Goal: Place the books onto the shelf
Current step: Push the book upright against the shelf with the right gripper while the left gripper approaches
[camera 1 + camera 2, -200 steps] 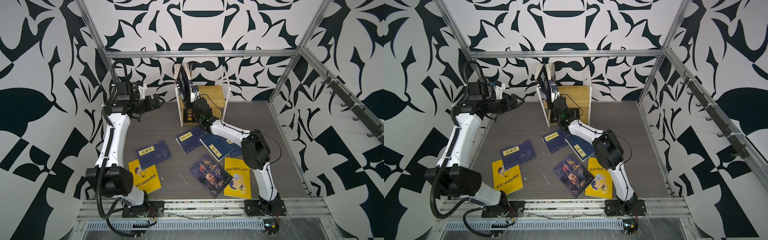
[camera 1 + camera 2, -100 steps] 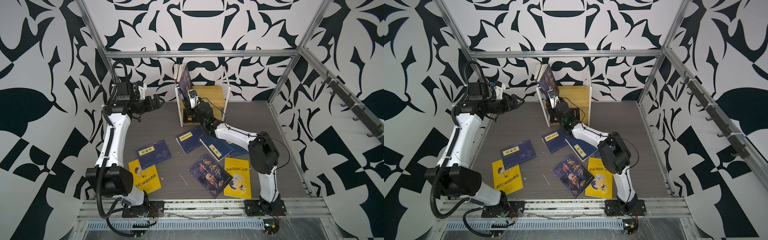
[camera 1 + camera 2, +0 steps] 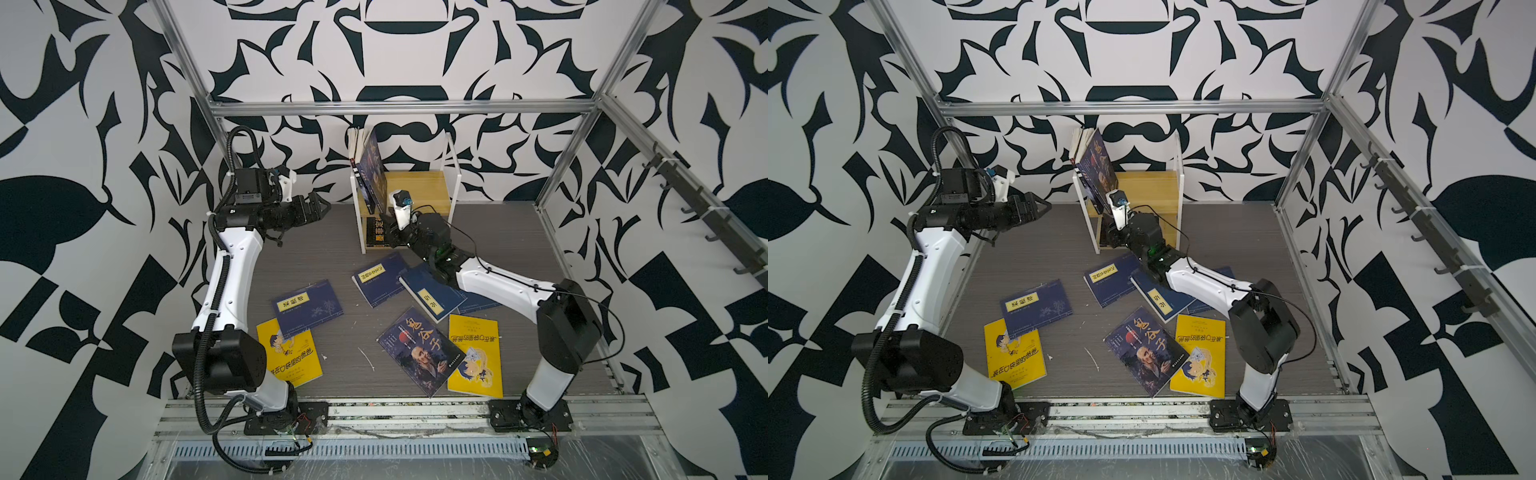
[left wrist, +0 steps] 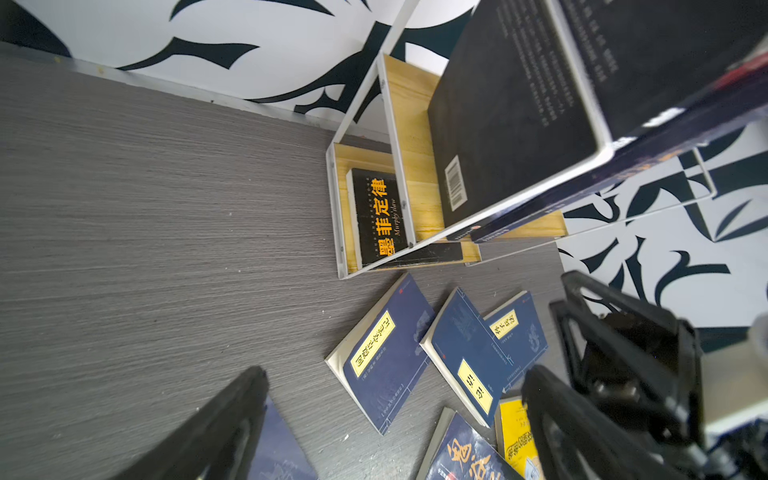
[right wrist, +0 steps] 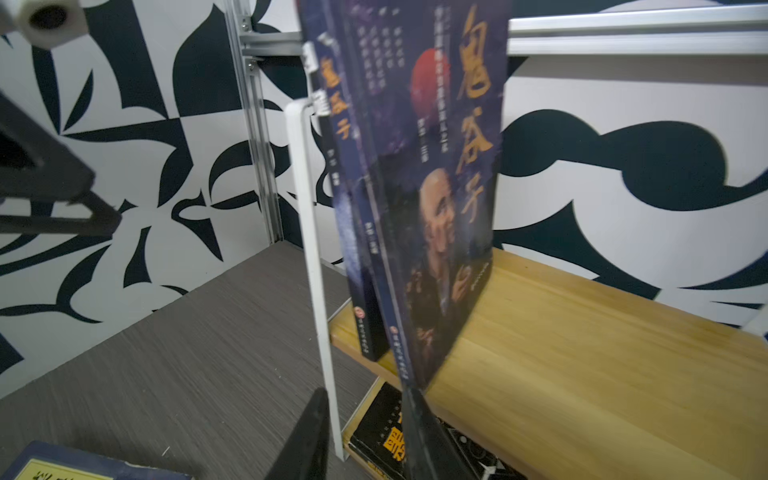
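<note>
The right tool [image 5: 365, 392] sits at the front corner of the shelf [image 3: 419, 189], on the left side in both top views. It is just below the lower front corner of an upright portrait book [image 5: 440, 208]. Its fingers [image 5: 424, 440] stand a little apart and pinch nothing, and the shelf's white post shows through the gap. Whether one finger brushes the book's corner cannot be told. That book stands on the upper board, tilted toward the frame, against a second dark book [image 5: 336, 137] with the same title on its spine. The left tool [image 3: 318, 208] hangs spread wide near the left wall, well apart from the shelf, clasping nothing.

Two books stand upright on the upper board. One black book with yellow characters [image 3: 376, 232] lies flat on the lower board. On the tabletop [image 3: 324, 253] lie four navy paperbacks [image 3: 309, 305] with yellow labels, one of them partly under the right arm. There are also two yellow cartoon books [image 3: 291, 357] and one more portrait book lying face up [image 3: 419, 353], which touches the yellow one on the right.

The tabletop is dark grey wood-grain with a few white specks. Walls [image 3: 415, 50] in a black-and-white leaf pattern enclose it, braced by aluminium bars [image 3: 399, 109].
</note>
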Controlling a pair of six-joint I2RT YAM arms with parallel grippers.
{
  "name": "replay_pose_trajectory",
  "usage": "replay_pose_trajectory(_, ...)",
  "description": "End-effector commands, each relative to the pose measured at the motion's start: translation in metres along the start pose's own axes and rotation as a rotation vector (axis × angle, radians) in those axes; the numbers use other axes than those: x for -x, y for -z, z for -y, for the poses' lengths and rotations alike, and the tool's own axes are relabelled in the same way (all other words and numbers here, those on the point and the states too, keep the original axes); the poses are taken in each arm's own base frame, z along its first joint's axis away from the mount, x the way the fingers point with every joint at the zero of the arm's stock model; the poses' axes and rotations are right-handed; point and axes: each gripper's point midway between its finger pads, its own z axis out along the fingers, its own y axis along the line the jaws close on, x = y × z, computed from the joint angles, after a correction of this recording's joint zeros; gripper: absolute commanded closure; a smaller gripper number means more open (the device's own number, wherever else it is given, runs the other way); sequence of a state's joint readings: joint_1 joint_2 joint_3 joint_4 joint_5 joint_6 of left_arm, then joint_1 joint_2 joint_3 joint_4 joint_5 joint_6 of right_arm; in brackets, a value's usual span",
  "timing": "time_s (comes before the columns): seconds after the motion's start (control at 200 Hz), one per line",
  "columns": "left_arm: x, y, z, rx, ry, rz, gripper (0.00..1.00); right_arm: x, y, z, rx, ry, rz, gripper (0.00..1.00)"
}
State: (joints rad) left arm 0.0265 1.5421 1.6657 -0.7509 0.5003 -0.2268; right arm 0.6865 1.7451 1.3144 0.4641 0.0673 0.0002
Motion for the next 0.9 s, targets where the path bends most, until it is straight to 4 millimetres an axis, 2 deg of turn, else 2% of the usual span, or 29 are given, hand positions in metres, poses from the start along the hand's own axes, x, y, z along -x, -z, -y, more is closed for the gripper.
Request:
replay_pose_trajectory(0.0, -0.004, -0.003, 0.014, -0.079, -0.043, -0.024, 0.00, 0.019, 0.006, 0.023, -0.030, -0.066, 0.012, 0.82)
replay_pose_trajectory(0.16, -0.003, -0.001, 0.026, -0.088, -0.116, -0.034, 0.05, 0.009, -0.016, 0.060, -0.144, -0.075, -0.051, 1.00)
replay_pose_trajectory(0.295, -0.007, 0.001, 0.027, -0.083, -0.157, -0.040, 0.14, 0.007, -0.039, 0.079, -0.182, -0.109, -0.049, 1.00)
replay_pose_trajectory(0.415, -0.012, 0.002, 0.028, -0.081, -0.191, -0.047, 0.44, -0.003, -0.063, 0.080, -0.165, -0.116, -0.088, 1.00)
replay_pose_trajectory(0.48, -0.012, 0.003, 0.030, -0.083, -0.212, -0.043, 0.71, -0.005, -0.073, 0.079, -0.153, -0.119, -0.091, 1.00)
replay_pose_trajectory(0.53, -0.010, 0.005, 0.033, -0.087, -0.235, -0.037, 0.96, -0.008, -0.079, 0.080, -0.151, -0.131, -0.089, 1.00)
replay_pose_trajectory(0.545, -0.015, 0.005, 0.034, -0.087, -0.231, -0.055, 1.00, -0.008, -0.081, 0.079, -0.147, -0.136, -0.090, 1.00)
replay_pose_trajectory(0.79, -0.020, 0.005, 0.066, -0.103, -0.385, -0.085, 1.00, -0.026, -0.105, 0.073, -0.095, -0.202, -0.102, 1.00)
replay_pose_trajectory(0.895, -0.018, 0.000, 0.071, -0.097, -0.387, -0.084, 1.00, -0.031, -0.112, 0.070, -0.076, -0.223, -0.109, 1.00)
